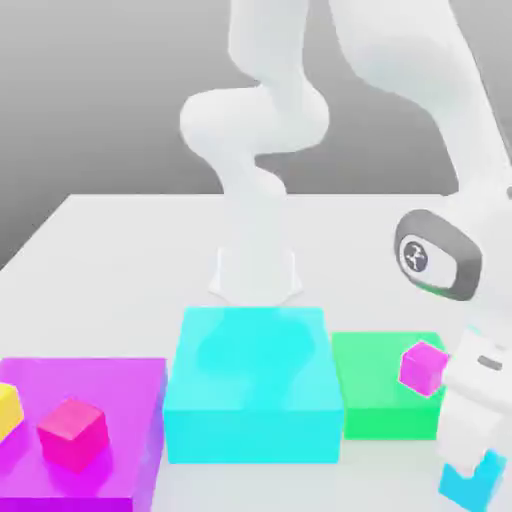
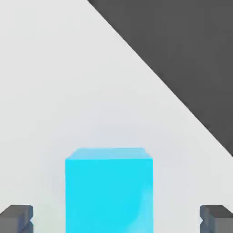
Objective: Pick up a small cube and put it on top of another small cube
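My pincer (image 2: 116, 218) stands wide over the small sky-blue cube (image 2: 108, 189).

The sky-blue cube sits on the white table (image 1: 120, 260) at the exterior view's lower right, between my fingertips (image 2: 16, 218), not gripped. The small orchid cube (image 1: 423, 367) rests on the green block (image 1: 385, 385) close behind it. The large cyan block (image 1: 253, 385) and magenta block (image 1: 90, 420), carrying the hot-pink cube (image 1: 73, 434) and yellow cube (image 1: 8, 408), lie toward that view's left.

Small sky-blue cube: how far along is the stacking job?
Done: the open gripper has been brought over the small sky-blue cube, a fingertip on each side. In hand: lining up the grasp; nothing gripped or lifted. Left: close, lift and set it on the small purple-magenta cube sitting on the green block.
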